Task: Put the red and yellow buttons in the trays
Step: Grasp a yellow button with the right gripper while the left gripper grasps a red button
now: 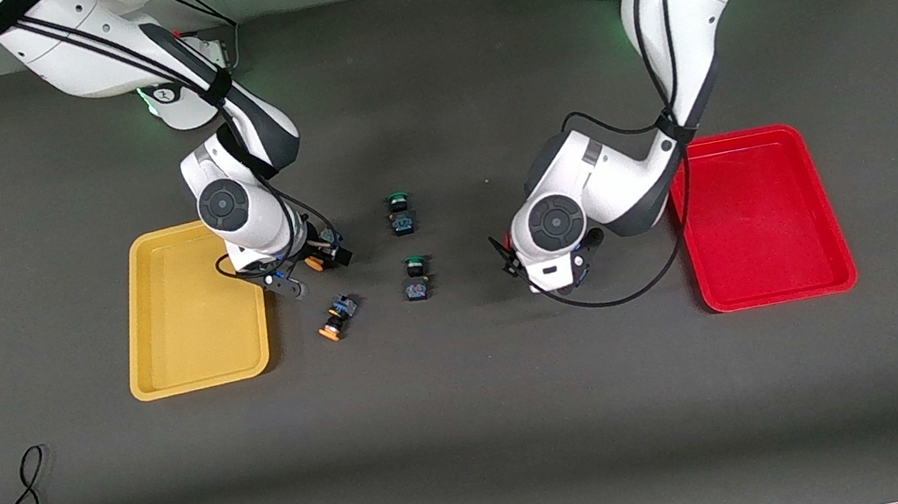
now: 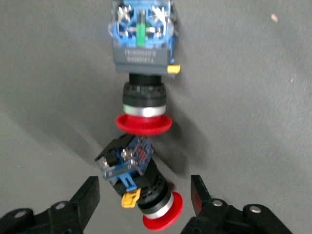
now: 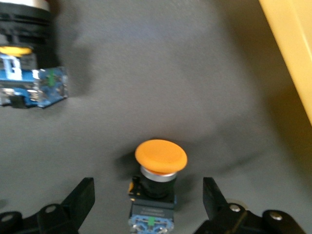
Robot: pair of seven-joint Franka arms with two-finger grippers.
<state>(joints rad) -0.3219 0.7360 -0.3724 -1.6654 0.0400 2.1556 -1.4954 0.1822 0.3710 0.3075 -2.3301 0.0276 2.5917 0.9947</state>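
- Right gripper was seen low over the mat beside the yellow tray, fingers apart, nothing clamped.
- One orange button was found between those fingers, on its side, no contact visible on either side.
- 2nd orange button lay on its side on the mat, nearer the front cam than the right gripper, just off the yellow tray's corner.
- Left gripper was seen low over the mat, between the green pair and the red tray; jaws spread, not closed on anything.
- One red button lay tilted between the left fingers, no grip seen.
- 2nd red button lay just past it, cap toward the first, approx. touching its body.
- Both red buttons were hidden by the left arm in front view.
- 2 green buttons sat mid-table between the arms, untouched.
- Both trays were seen w/o buttons inside.
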